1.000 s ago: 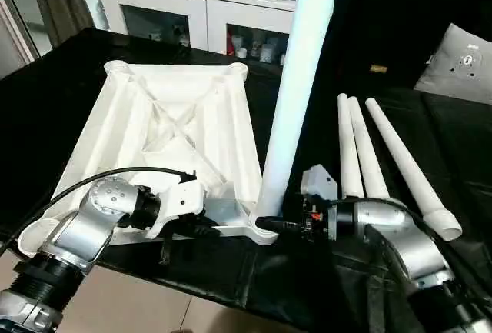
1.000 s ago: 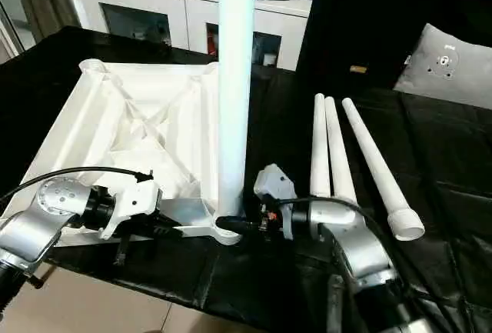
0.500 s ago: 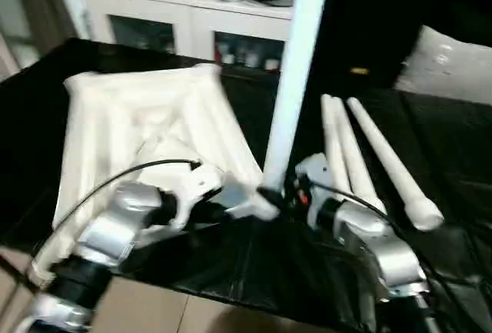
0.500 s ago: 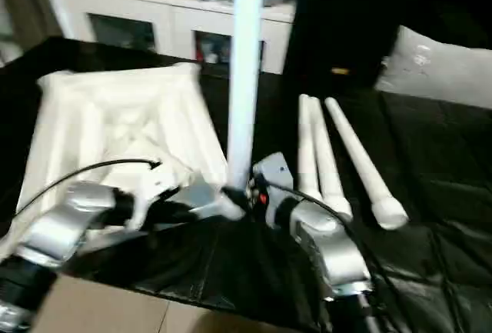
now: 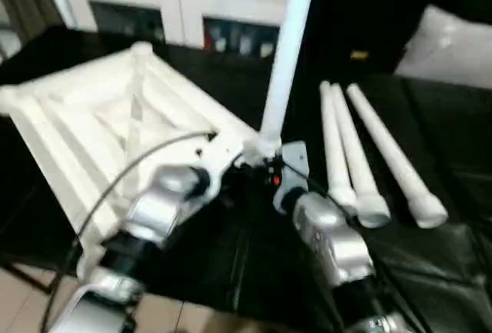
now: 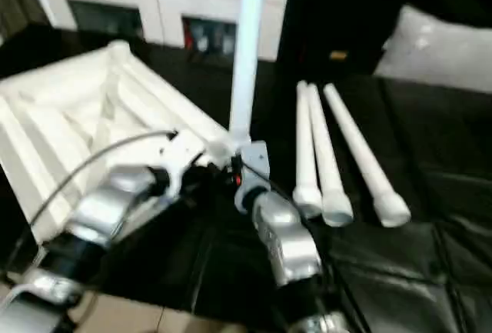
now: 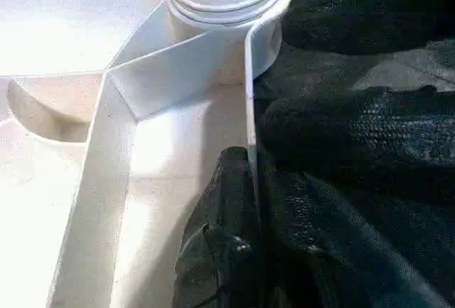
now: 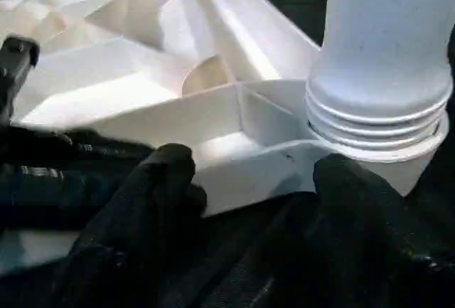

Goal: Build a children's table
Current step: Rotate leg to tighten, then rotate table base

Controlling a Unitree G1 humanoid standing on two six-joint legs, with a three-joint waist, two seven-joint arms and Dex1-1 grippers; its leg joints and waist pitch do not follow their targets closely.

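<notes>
We are pinching the tabletop's raised rim with our left gripper, fingers pressed together on it, while our right gripper is standing spread just short of the seated leg. The leg is looking only partly threaded, so swinging the tabletop is risking it toppling onto the three spare legs lying beyond.

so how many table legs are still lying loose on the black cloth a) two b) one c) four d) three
d) three loose legs lie side by side on the black cloth, while a fourth leg stands upright in a corner socket of the tabletop.
</notes>
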